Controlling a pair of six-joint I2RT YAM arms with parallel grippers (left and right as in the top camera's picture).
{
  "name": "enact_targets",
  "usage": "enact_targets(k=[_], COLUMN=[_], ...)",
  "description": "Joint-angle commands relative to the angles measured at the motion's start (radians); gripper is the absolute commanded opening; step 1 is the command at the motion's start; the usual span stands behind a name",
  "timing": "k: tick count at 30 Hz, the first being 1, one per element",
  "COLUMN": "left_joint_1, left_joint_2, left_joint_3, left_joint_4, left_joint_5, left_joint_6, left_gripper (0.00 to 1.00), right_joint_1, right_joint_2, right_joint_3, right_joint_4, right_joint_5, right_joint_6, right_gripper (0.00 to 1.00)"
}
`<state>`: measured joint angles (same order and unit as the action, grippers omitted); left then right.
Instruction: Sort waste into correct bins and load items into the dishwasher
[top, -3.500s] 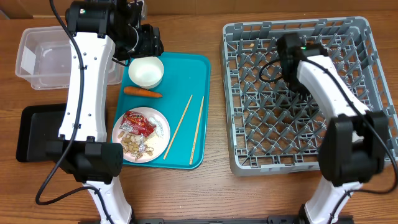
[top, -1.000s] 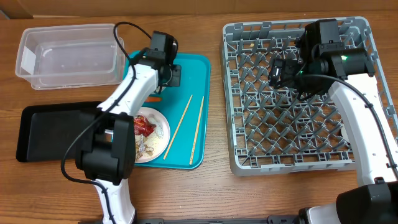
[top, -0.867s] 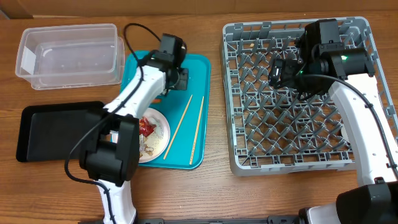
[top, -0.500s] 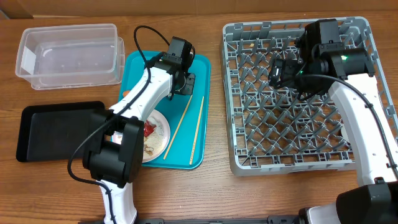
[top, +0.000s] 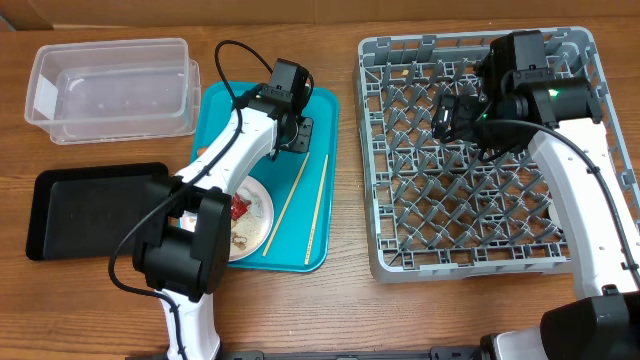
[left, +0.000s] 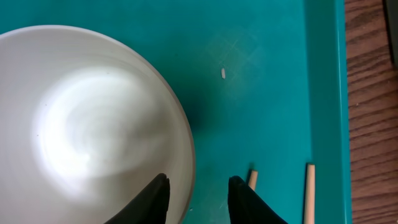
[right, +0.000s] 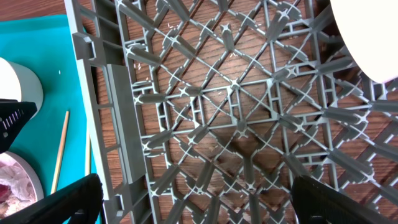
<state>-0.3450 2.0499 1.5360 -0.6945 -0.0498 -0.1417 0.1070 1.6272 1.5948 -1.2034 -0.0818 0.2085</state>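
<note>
A white bowl (left: 93, 118) sits on the teal tray (left: 267, 93). My left gripper (left: 199, 180) is closing and straddles the bowl's right rim, one finger inside and the other outside. In the overhead view the left gripper (top: 296, 130) and its arm hide the bowl. The chopsticks (top: 290, 205) lie on the tray, their tips (left: 252, 178) just right of the fingers. A white plate (top: 255, 215) holds the red wrapper (top: 240, 207) and scraps. My right gripper (right: 199, 199) hangs wide open and empty over the grey dish rack (top: 400, 235).
The clear tub (top: 115, 88) stands at the back left, with the black tray (top: 90, 210) in front of it. The curved edge of a white dish (right: 373, 37) shows inside the rack. A rice grain (left: 223, 73) lies on the teal tray.
My left gripper has moved down to the white bowl. The right arm has risen and opened its gripper.
</note>
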Motion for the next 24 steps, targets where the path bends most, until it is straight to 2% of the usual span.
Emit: enact_targets(k=[1,3,5,12,17,24], left_joint_1=[0.004,0.004,0.004,0.004,0.004,-0.004], left_joint_2=[0.007,0.007,0.007,0.007,0.006,-0.004], left_joint_3=[0.021,0.017,0.01,0.008,0.024,0.075], left_joint_4=[0.001,0.004,0.015,0.034,0.028,-0.058], left_joint_5=[-0.013,-0.011,-0.009,-0.008,0.047,0.257], left_joint_6=[0.007,0.007,0.007,0.007,0.007,0.007], left_gripper=[0.34,0.33,0.22,0.04,0.04,0.04], right_joint_1=[0.0,0.0,0.0,0.0,0.0,0.0], right_joint_2=[-0.005,-0.005,-0.005,-0.005,-0.005,-0.005], right_joint_3=[0.016,0.016,0.016,0.016,0.016,0.016], right_joint_4=[-0.002,-0.004,-0.007,-0.013,-0.014,-0.013], right_joint_5=[-0.01,-0.01,-0.01,-0.01,-0.01,-0.01], right_joint_6=[-0.006,-0.006,-0.007,-0.007,-0.007,-0.007], right_gripper=[1.0,0.99,0.99,0.99,0.99,0.99])
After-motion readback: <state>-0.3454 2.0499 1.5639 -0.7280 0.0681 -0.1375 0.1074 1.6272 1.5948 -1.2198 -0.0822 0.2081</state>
